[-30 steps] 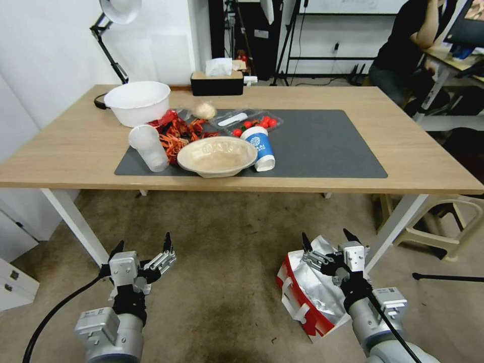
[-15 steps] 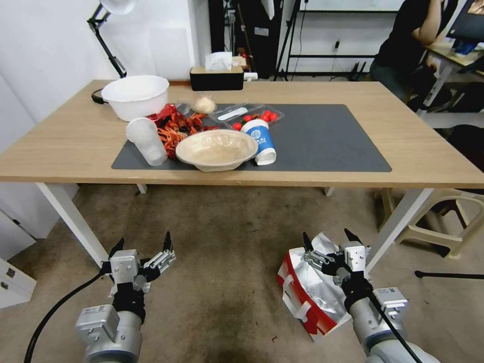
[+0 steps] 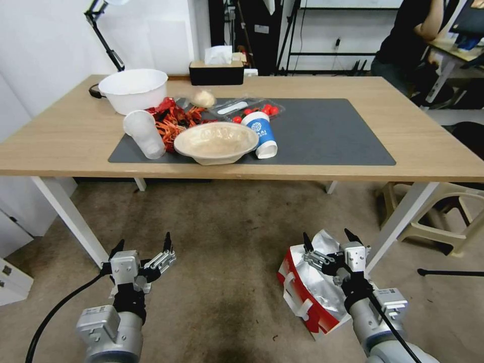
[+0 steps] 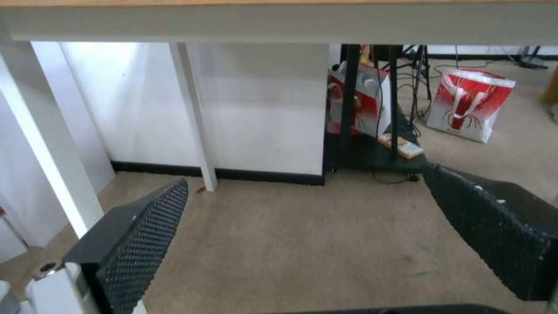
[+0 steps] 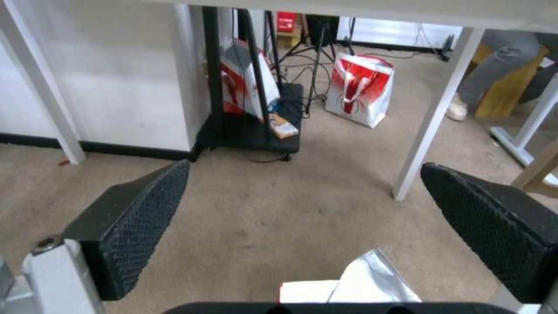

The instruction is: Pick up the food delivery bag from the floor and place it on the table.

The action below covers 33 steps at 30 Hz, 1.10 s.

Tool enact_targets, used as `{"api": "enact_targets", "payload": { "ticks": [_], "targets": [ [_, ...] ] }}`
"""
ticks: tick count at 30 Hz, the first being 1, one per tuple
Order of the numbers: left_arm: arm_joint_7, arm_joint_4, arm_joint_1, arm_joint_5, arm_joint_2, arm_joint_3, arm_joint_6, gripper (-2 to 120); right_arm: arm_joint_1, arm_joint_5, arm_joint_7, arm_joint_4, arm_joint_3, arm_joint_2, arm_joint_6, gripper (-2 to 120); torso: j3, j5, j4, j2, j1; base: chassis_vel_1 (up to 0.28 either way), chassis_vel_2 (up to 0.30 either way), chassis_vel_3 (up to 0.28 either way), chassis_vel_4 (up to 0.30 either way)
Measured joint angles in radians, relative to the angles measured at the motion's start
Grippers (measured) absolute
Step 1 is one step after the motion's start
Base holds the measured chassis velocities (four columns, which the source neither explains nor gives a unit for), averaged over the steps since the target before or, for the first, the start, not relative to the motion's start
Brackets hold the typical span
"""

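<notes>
While the bag [image 3: 308,285] stands upright on the floor [image 3: 227,242] beside the table [image 3: 403,146] leg, directly beneath the spread right gripper [image 3: 328,241], the left gripper [image 3: 142,247], likewise spread, is held well apart.

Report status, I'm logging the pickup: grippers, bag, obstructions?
Both grippers open: left gripper over bare floor, right gripper above the food delivery bag. Bag on floor, ungrasped. White table leg close beside it.
</notes>
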Motion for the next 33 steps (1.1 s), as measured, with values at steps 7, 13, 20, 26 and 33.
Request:
{"api": "enact_targets", "payload": {
  "ticks": [7, 13, 20, 26, 33],
  "targets": [
    [0.0, 0.0, 0.0, 0.002, -0.003, 0.001, 0.0, 100, 0.0, 0.0, -0.001, -0.002, -0.001, 0.0, 0.0, 100, -0.013, 0.0, 0.0, -0.022, -0.009, 0.0, 0.0, 0.0, 0.0],
    [0.0, 0.002, 0.0, 0.002, -0.007, 0.003, 0.0, 100, 0.001, 0.0, -0.003, -0.005, -0.001, -0.001, 0.0, 100, -0.033, 0.0, 0.0, -0.053, -0.02, 0.0, 0.0, 0.0, 0.0],
    [-0.001, 0.003, -0.001, 0.002, -0.008, 0.005, 0.0, 100, 0.001, 0.0, -0.003, -0.007, 0.0, -0.001, 0.0, 100, -0.051, 0.0, 0.0, -0.08, -0.03, 0.0, 0.0, 0.0, 0.0],
    [-0.002, 0.004, -0.002, 0.003, -0.009, 0.006, -0.001, 100, 0.001, -0.001, -0.003, -0.011, 0.0, -0.001, 0.002, 100, -0.066, 0.0, 0.0, -0.105, -0.039, 0.0, 0.0, 0.0, 0.0],
    [-0.002, 0.006, -0.004, 0.003, -0.009, 0.007, -0.001, 100, 0.001, -0.004, -0.006, -0.014, -0.001, 0.0, 0.008, 100, -0.084, 0.0, 0.0, -0.132, -0.048, 0.0, 0.0, 0.0, 0.0]
  ]
}}
